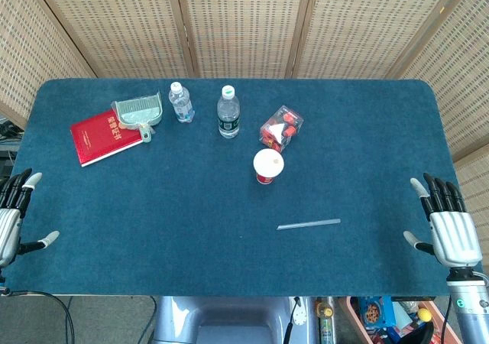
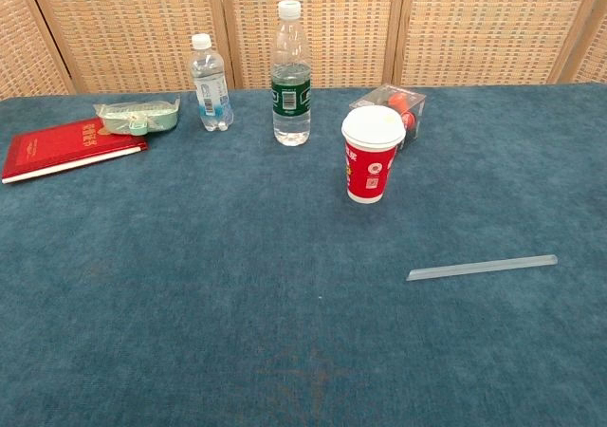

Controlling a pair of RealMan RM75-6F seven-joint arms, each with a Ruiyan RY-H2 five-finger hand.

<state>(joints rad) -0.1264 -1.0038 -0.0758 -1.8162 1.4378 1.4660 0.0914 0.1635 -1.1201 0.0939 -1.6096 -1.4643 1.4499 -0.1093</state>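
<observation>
The straw [image 1: 309, 224] lies flat on the tabletop [image 1: 191, 206], long axis left-to-right, slightly tilted, below the red cup [image 1: 268, 165]. Right hand [image 1: 445, 225] and left hand [image 1: 14, 214] rest spread apart, holding nothing.

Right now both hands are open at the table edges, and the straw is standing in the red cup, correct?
Not quite. The straw lies flat on the table, apart from the red cup, as the chest view shows. The left hand and right hand are open at the edges.
</observation>
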